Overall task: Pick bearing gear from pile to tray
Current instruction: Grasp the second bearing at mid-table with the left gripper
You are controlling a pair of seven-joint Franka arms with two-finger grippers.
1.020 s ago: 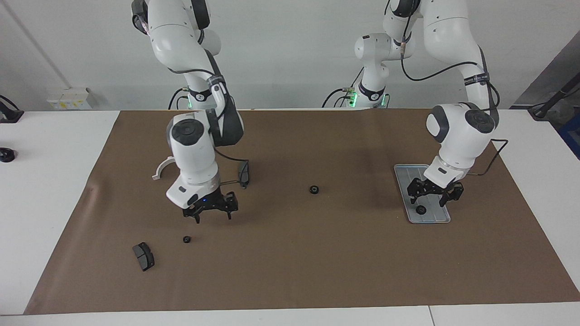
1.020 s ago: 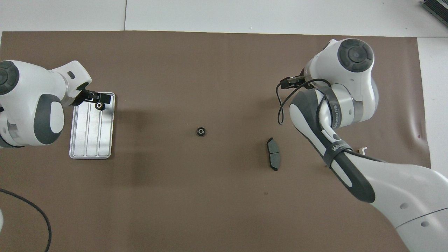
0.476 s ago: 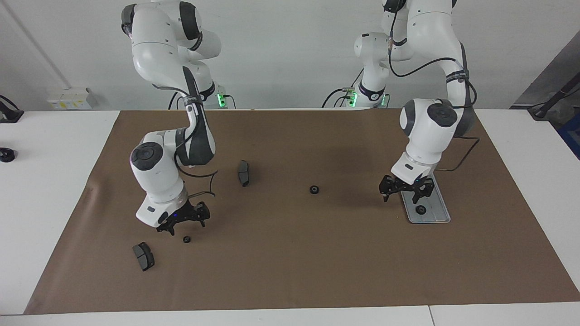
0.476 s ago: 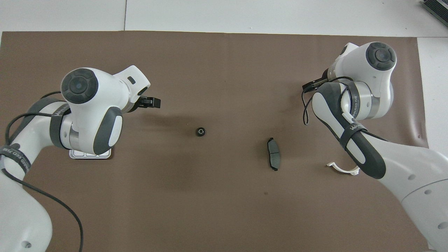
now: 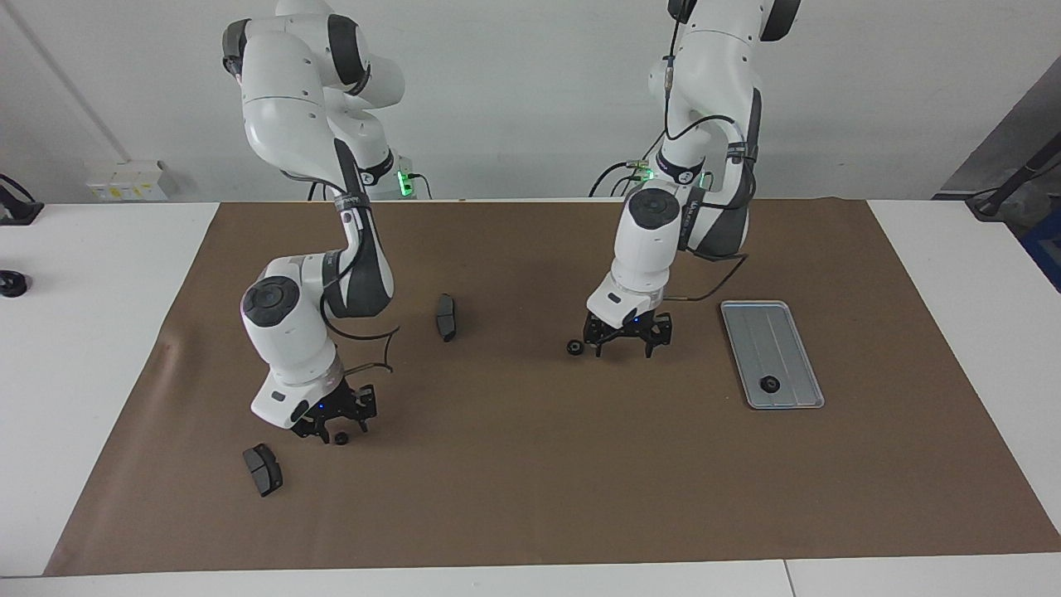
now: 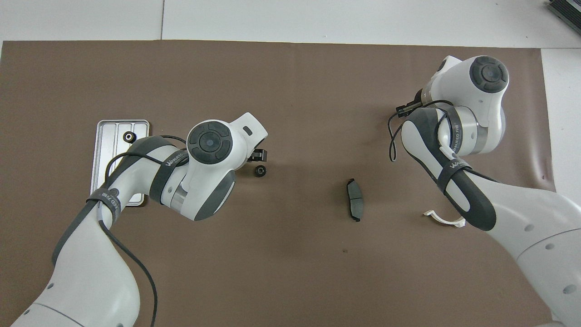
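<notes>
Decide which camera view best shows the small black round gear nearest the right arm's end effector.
The facing view: the small black round gear lies in plain sight on the brown mat, beside the right end effector. In the overhead view, the right arm's wrist housing hides it completely.

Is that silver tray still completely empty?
No, one small black gear already lies in the tray, at its end farther from the robots.

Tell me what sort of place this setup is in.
Probably a robotics lab or test bench: two Franka arms at a white table covered by a brown paper mat, small parts such as a gear and a brake pad scattered on it, and a metal tray.
</notes>
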